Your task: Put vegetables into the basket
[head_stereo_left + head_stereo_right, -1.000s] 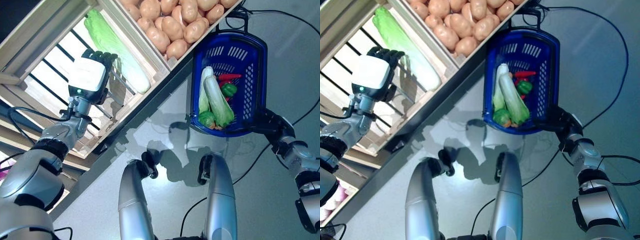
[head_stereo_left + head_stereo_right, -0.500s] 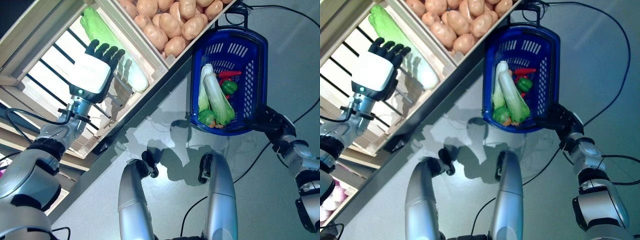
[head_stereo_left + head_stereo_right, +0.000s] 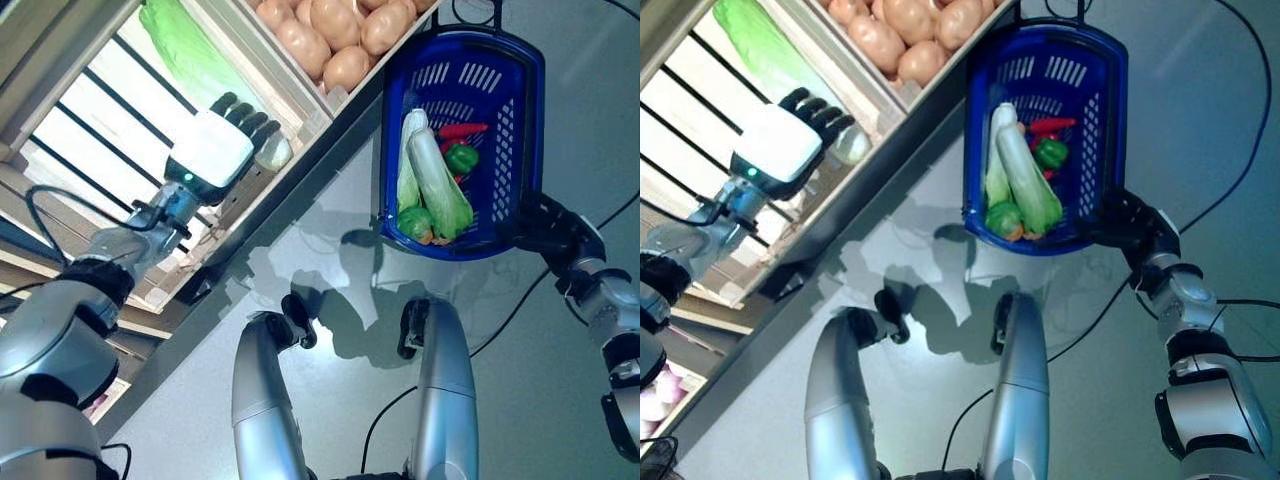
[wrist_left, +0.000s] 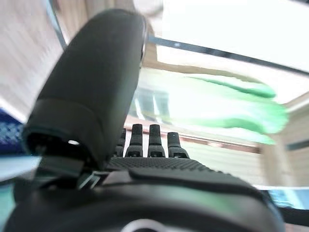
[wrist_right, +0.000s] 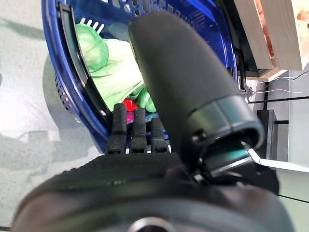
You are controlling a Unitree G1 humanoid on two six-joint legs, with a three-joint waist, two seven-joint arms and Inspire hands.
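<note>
My left hand (image 3: 215, 148) is open inside the wooden stand's crate (image 3: 300, 100). Its fingers (image 3: 247, 113) reach the white end of a long green cabbage (image 3: 185, 40) lying there. The left wrist view shows the straight fingers (image 4: 149, 140) with the cabbage (image 4: 227, 108) just past them. The blue basket (image 3: 505, 150) is raised above the floor and holds long pale cabbages (image 3: 432, 190), a green pepper (image 3: 460, 158), a red chilli (image 3: 460, 130) and a round green vegetable (image 3: 413, 222). My right hand (image 3: 545, 225) is open at the basket's near rim (image 5: 72, 72).
The wooden stand runs slantwise across the upper left, with its dark base edge (image 3: 250, 250) along the grey floor. A crate of potatoes (image 3: 340, 30) sits beside the basket. Grey floor (image 3: 560, 400) lies to the right of the basket.
The camera has shifted. My left hand has moved along the cabbage toward its white end, nearer the crate's front edge. My right hand stays at the basket's rim.
</note>
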